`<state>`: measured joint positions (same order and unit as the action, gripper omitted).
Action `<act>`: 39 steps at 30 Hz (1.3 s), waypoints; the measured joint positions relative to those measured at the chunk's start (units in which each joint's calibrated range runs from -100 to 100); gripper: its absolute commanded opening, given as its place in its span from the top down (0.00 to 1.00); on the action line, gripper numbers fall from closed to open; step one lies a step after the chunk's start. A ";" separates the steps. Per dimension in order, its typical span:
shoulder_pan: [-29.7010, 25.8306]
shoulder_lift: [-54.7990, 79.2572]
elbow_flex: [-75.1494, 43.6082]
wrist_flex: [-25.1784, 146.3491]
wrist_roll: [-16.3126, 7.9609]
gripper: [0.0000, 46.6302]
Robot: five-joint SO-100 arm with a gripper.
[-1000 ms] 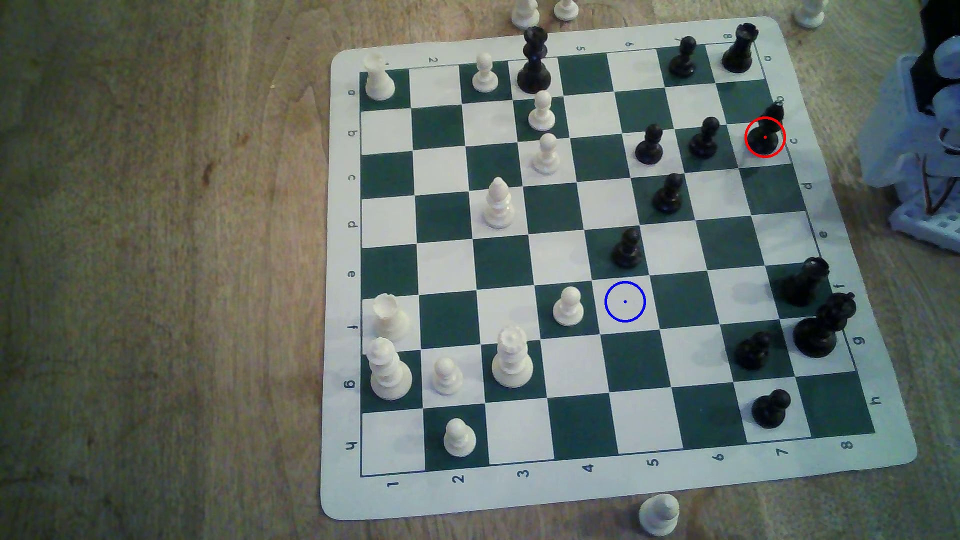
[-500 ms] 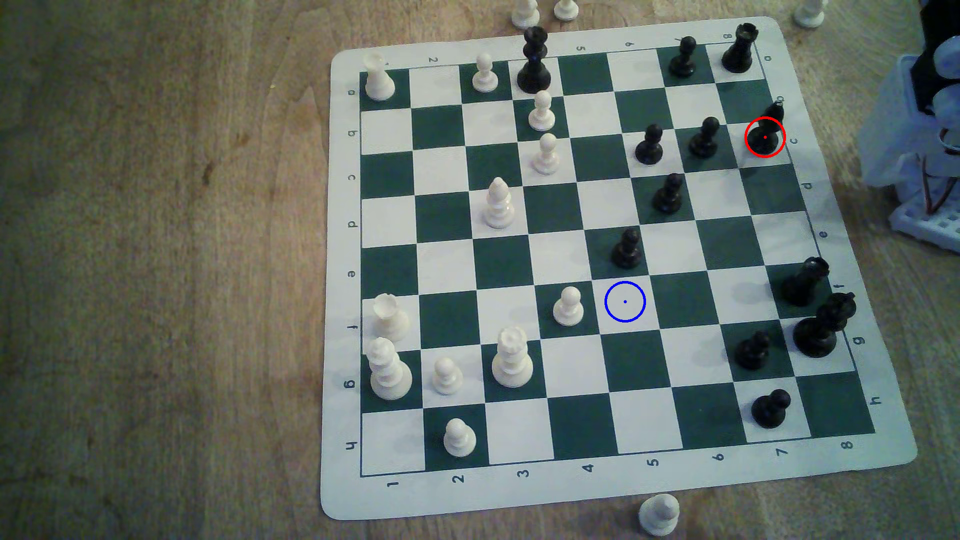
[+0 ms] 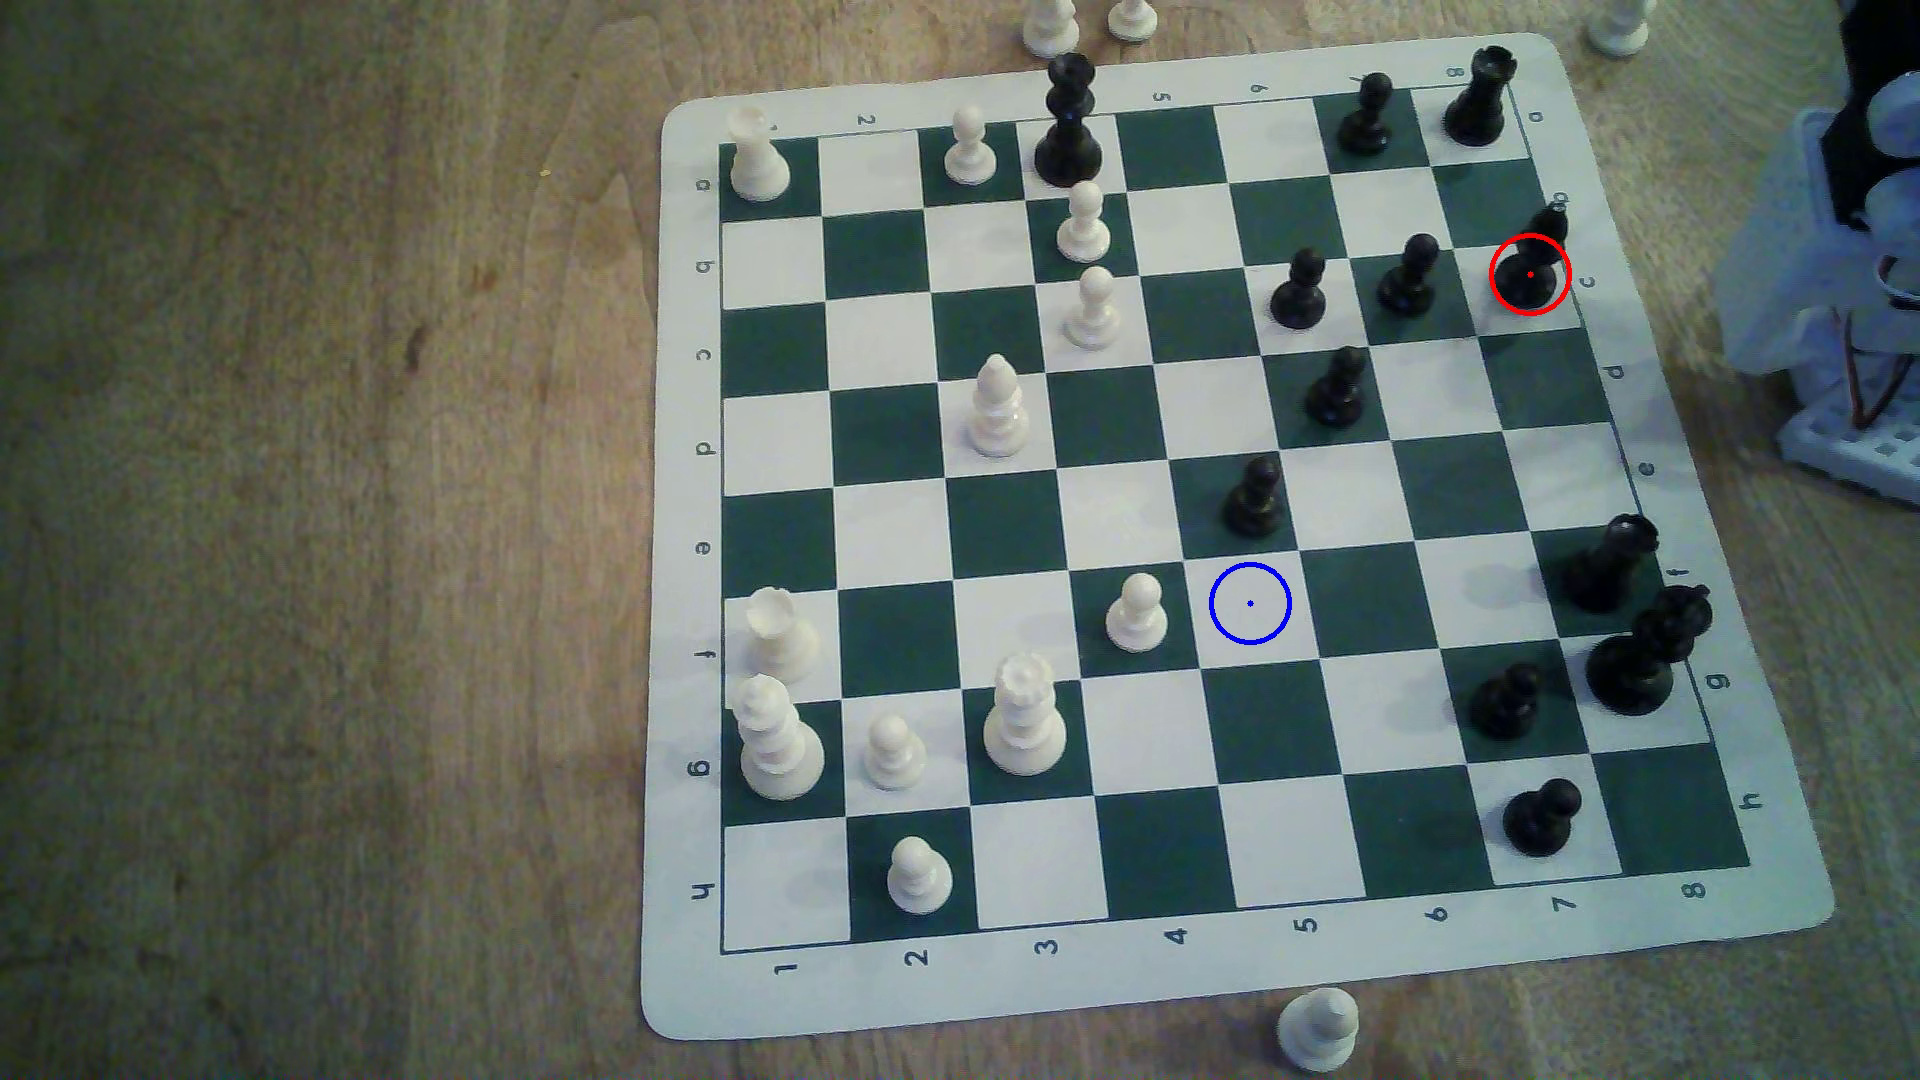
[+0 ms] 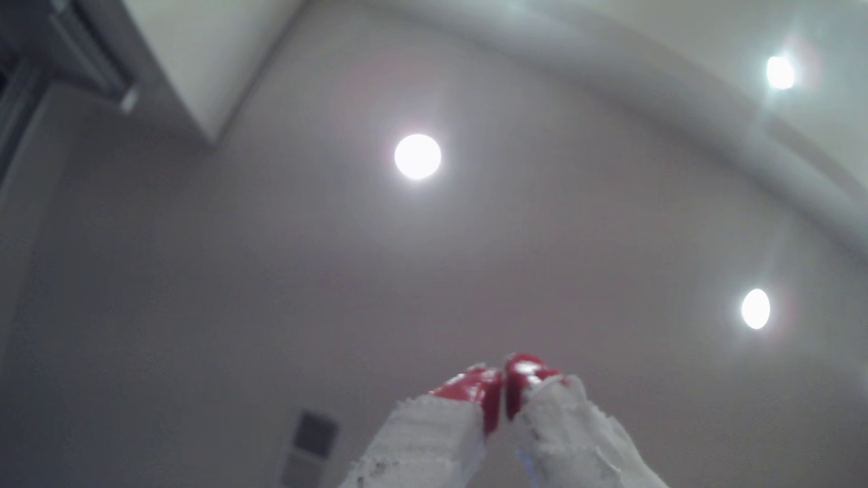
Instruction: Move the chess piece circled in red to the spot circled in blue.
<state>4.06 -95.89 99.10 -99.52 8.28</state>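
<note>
A red ring marks the black chess piece (image 3: 1536,260) on a white square at the far right edge of the green-and-white board (image 3: 686,582) in the exterior view. Its base is wide and its slim tip leans up to the right. The blue ring with a centre dot (image 3: 1250,603) marks a bare white square near the board's middle, just right of a white pawn (image 3: 1137,615). In the wrist view my gripper (image 4: 501,375) points up at a ceiling, its red-tipped fingers (image 4: 474,389) pressed together with nothing between them.
The arm's white base (image 3: 1839,312) stands off the board's right edge in the exterior view. Black pawns (image 3: 1255,498) stand between the ringed piece and the blue ring. Large black pieces (image 3: 1642,654) crowd the right edge. White pieces fill the left half; loose white pawns (image 3: 1317,1028) lie off the board.
</note>
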 measured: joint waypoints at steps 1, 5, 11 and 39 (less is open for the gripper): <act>0.00 0.00 0.00 0.00 0.00 1.00; 0.00 0.00 0.00 0.00 0.00 1.00; 0.00 0.00 0.00 0.00 0.00 1.00; 0.00 0.00 0.00 2.71 0.00 1.00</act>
<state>4.06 -95.89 99.10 -96.81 8.28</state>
